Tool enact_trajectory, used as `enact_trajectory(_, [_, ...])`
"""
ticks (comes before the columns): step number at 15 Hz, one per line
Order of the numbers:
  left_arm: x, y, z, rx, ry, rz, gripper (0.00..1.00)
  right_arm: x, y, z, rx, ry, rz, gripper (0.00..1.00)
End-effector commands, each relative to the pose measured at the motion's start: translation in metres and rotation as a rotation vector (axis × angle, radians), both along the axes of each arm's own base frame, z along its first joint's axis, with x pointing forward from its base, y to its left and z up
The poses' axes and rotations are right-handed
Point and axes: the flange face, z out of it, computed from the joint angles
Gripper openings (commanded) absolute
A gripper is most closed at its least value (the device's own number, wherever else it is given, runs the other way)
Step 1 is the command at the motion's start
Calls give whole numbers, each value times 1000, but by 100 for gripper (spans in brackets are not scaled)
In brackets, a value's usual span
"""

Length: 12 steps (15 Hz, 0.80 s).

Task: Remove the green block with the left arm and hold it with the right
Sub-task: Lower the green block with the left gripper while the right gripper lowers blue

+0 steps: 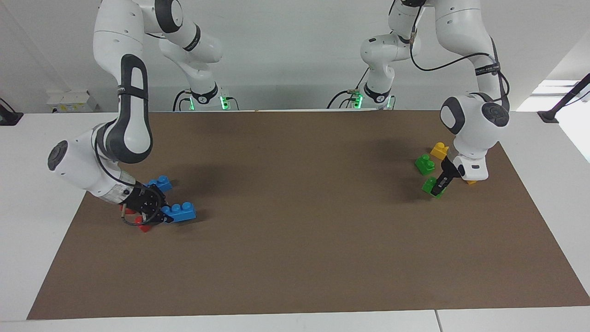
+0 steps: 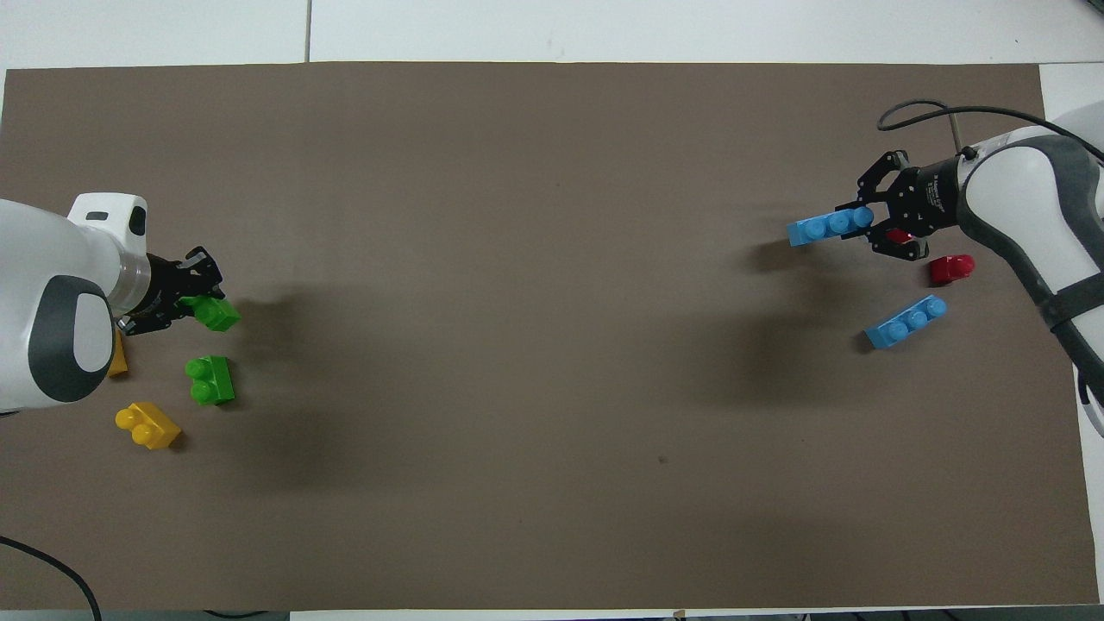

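My left gripper (image 1: 439, 186) is low over the mat at the left arm's end, shut on the lighter green block (image 1: 430, 186), which sits tilted between its fingers; both also show in the overhead view, the gripper (image 2: 200, 297) and the block (image 2: 214, 313). A darker green two-stud brick (image 1: 425, 164) lies on the mat beside it, nearer to the robots. My right gripper (image 1: 164, 217) is low at the right arm's end, shut on one end of a blue three-stud brick (image 1: 182, 212). A small red piece (image 2: 901, 235) shows between its fingers.
A yellow brick (image 2: 148, 424) lies nearer to the robots than the green ones. An orange-yellow piece (image 2: 118, 355) is half hidden under the left wrist. A second blue brick (image 2: 906, 321) and a red block (image 2: 951, 269) lie by the right gripper.
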Motion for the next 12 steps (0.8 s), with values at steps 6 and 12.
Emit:
enact_trajectory(6, [15,4,-33,-52,-45,200,0,-23,-11,-23,15,5,-28,0])
enact_trajectory(12, [16,6,-41,-52,-41,196,0,-24,-14,-24,8,-7,-35,0])
